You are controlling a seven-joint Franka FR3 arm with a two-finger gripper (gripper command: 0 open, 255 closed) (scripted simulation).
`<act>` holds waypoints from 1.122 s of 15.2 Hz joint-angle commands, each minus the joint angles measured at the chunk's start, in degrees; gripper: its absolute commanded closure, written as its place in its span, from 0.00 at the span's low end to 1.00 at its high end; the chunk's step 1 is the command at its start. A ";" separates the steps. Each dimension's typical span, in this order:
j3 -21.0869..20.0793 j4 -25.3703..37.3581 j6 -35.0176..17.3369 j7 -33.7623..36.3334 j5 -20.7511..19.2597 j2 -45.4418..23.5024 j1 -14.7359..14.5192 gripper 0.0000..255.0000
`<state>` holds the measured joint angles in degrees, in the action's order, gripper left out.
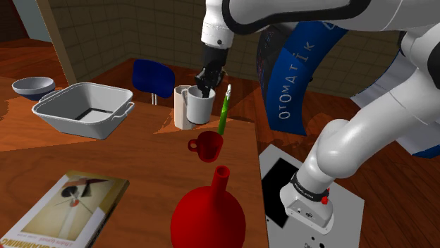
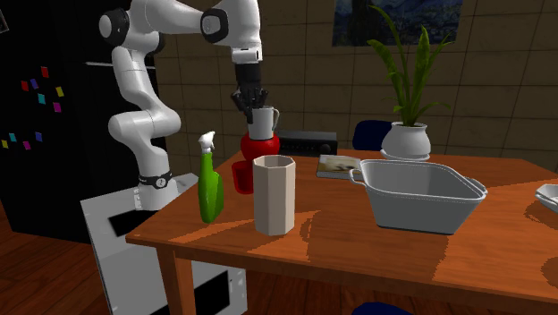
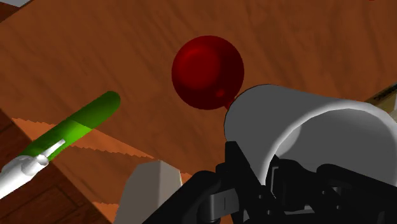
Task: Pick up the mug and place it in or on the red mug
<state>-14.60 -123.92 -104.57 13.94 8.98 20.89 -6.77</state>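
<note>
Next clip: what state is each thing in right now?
tool: shut on the white mug at its rim
white mug: lifted clear of the table, upright
red mug: upright on the table, empty
green spray bottle: standing upright
beige cup: standing upright
book: closed, lying flat

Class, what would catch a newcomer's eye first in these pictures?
The black gripper holds a pale mug by its rim above the table. Next, the big red vase stands nearest in the shoulder view, a small red mug just beyond it.
</note>
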 commanded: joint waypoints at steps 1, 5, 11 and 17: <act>1.42 -2.42 0.83 -1.90 0.24 3.08 0.30 1.00; 1.20 -5.35 -2.26 -2.10 0.42 2.91 0.19 1.00; 0.80 -9.41 -6.98 -2.38 0.70 2.25 0.06 1.00; 0.36 -13.09 -11.82 -2.62 0.96 1.08 -0.04 1.00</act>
<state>-14.20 -136.42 -115.52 11.41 9.91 22.20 -6.82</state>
